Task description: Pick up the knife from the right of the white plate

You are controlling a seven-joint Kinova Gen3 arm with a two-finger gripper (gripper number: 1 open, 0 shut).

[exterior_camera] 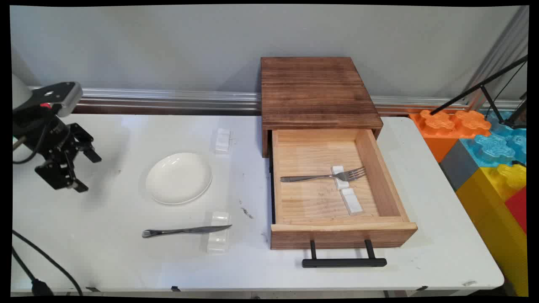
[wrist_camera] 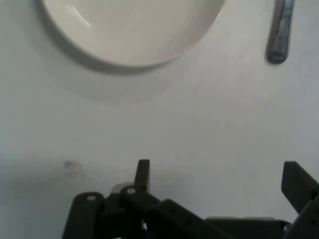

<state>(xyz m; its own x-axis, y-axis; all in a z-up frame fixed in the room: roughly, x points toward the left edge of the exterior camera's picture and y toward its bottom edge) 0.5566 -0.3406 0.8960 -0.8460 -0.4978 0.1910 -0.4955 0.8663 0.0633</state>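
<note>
I see my end effector point(exterior_camera: 84, 170) hanging over the left part of the tabletop point(exterior_camera: 126, 261), fingers spread wide and holding nothing. Nearest to it is a round white plate point(exterior_camera: 179, 177), empty and lying flat to its right, well apart. In front of the plate, a metal knife point(exterior_camera: 185, 230) rests its blade across a small clear block point(exterior_camera: 218, 232).

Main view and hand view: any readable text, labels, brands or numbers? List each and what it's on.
None readable in either view.
Wooden drawer box, fork, knife, white plate, toy blocks: no print shows.
Gripper: a small red mark on the grey mount above it, no legible characters.
</note>
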